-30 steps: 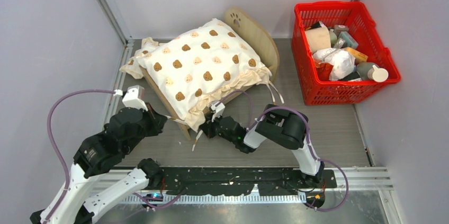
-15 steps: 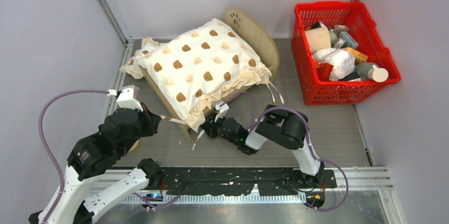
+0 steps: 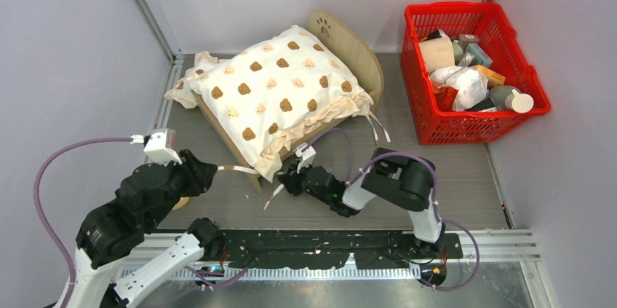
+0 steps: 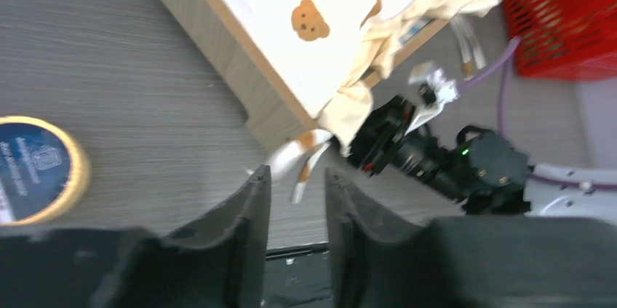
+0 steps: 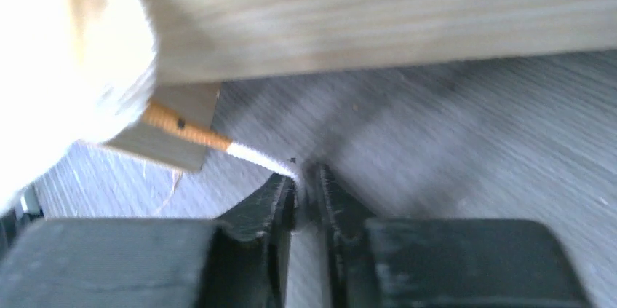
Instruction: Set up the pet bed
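Observation:
The pet bed [image 3: 358, 52], a light-wood frame with a paw-print headboard, stands at mid-table under a cream bear-print cushion [image 3: 276, 86]. Thin ties [image 3: 239, 170] trail from the cushion's near corner. My left gripper [image 3: 209, 175] sits just left of that corner. In the left wrist view this gripper [image 4: 297, 177] is open, with only table between its fingers and a tie [image 4: 302, 166] beyond the tips. My right gripper [image 3: 289, 180] is low at the bed's near side. Its jaws [image 5: 305, 177] stand a narrow gap apart, and a tie [image 5: 251, 154] runs from the bed leg [image 5: 164, 133] to the tips.
A red basket [image 3: 436, 129] full of several items stands at the right. A round blue-topped tin [image 4: 33, 170] lies on the table left of the bed, half under my left arm. Grey walls close in on both sides.
My left gripper has opened, let go of the tie and drawn back down-left. The right gripper's jaws have parted slightly, and that arm has shifted a little right.

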{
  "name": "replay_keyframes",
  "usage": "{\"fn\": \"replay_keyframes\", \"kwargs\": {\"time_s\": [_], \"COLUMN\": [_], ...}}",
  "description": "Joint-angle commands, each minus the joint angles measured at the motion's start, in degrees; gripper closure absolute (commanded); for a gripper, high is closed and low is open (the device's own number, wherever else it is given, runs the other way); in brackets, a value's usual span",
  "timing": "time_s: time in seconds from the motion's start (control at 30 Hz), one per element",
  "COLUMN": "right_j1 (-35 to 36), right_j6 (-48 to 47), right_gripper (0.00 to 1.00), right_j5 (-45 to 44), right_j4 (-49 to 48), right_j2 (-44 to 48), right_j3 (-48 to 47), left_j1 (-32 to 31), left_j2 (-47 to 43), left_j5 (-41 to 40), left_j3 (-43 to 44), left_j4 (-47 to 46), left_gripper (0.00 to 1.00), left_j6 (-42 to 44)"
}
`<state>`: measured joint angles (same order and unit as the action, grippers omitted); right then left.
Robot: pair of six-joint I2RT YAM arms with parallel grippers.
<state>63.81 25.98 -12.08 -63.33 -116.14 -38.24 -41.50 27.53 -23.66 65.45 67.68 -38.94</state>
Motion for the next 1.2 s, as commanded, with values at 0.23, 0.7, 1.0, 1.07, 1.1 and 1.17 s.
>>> {"fn": "replay_keyframes", "kwargs": {"time_s": [0.23, 0.7, 1.0, 1.07, 1.1, 1.17], "right_j1": [2.3, 2.3, 2.2, 2.2, 2.0, 1.5], "right_j6": [-2.8, -13.0, -15.6, -15.9, -15.9, -14.8], "right_gripper": [0.42, 0.34, 0.34, 0.34, 0.34, 0.33], "right_j5": [-5.8, -10.5, -16.5, -19.4, -22.0, -26.8], "right_j4": [36.4, 62.8, 66.2, 69.2, 70.6, 72.5], "right_j2": [35.9, 62.3, 70.4, 71.5, 72.2, 72.8], "right_j3": [11.3, 3.0, 3.3, 1.3, 1.0, 0.6], "left_j1": [0.4, 14.7, 15.2, 16.0, 17.0, 20.4], "left_j2": [0.3, 24.3, 25.6, 25.8, 25.8, 25.2], "left_j5": [-9.8, -0.1, -1.1, -1.1, 0.0, 6.4], "left_j3": [-7.5, -18.0, -20.9, -19.6, -18.8, -17.6], "left_j4": [-8.2, -28.4, -33.0, -34.7, -34.8, -35.0], "left_gripper": [0.32, 0.40, 1.00, 1.00, 1.00, 1.00], "left_j6": [3.0, -9.7, -4.9, 2.7, 5.6, 13.0]}}
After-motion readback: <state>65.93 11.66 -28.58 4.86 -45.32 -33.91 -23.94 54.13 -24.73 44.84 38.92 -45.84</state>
